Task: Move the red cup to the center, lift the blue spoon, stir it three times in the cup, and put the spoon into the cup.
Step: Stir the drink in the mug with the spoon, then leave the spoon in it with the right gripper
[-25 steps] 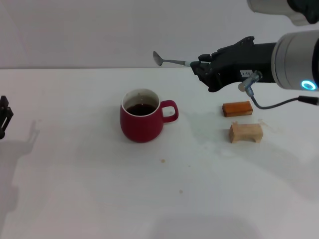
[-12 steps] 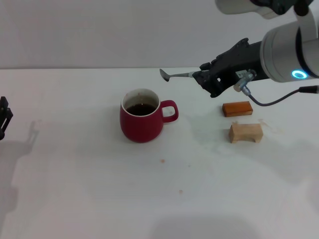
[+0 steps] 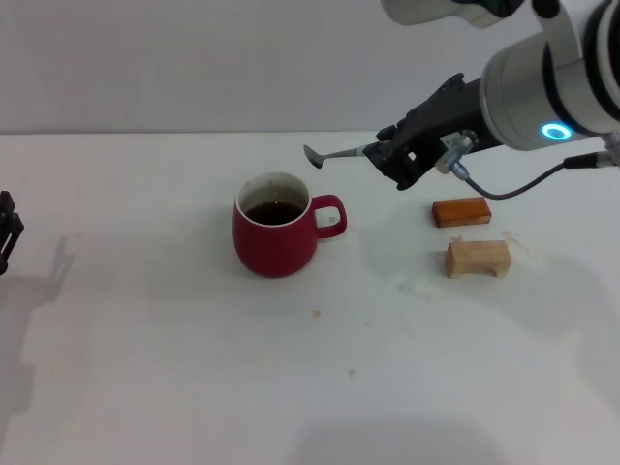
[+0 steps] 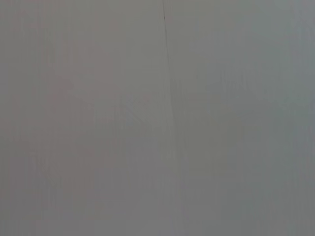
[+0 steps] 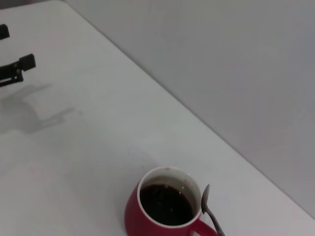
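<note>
The red cup [image 3: 275,235] stands on the white table near the middle, handle to the right, with dark liquid inside; it also shows in the right wrist view [image 5: 165,209]. My right gripper [image 3: 389,155] is shut on the blue spoon [image 3: 336,155] and holds it in the air, above and to the right of the cup, grey bowl pointing left. The spoon's bowl shows in the right wrist view [image 5: 206,196] beside the cup's rim. My left gripper [image 3: 8,231] is parked at the table's left edge.
An orange-brown block [image 3: 461,211] and a pale wooden block [image 3: 478,259] lie on the table to the right of the cup, under my right arm. The left wrist view shows only a plain grey surface.
My right gripper has come lower and a little left with the spoon, whose bowl now hangs closer to the cup. The cup and left arm have not moved.
</note>
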You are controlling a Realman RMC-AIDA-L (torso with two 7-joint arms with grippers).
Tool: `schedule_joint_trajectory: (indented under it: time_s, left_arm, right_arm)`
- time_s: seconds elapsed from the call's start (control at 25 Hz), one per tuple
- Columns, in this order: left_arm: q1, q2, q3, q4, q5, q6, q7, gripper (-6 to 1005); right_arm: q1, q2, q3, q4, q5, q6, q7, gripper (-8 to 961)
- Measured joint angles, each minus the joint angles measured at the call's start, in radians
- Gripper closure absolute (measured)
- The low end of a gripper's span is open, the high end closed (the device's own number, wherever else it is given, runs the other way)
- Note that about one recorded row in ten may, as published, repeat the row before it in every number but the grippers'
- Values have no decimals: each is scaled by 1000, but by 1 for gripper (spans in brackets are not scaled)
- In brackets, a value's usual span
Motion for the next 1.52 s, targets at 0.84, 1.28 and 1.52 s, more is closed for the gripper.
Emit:
schedule_joint_trajectory:
  time_s: [0.84,1.28,1.52]
  left_arm:
    - [0,0,0,1,0,-2,0,145]
    - [2,0,0,3,0,-1,0,145]
    - [1,0,0,3,0,-1,0,145]
  right_arm:
    - [113,-2,3,-165,32,-16,-9,828]
    - [148,0,1,-249,62,-52,-27,827]
    - [167,1,-13,-302,74,-69,-32,827]
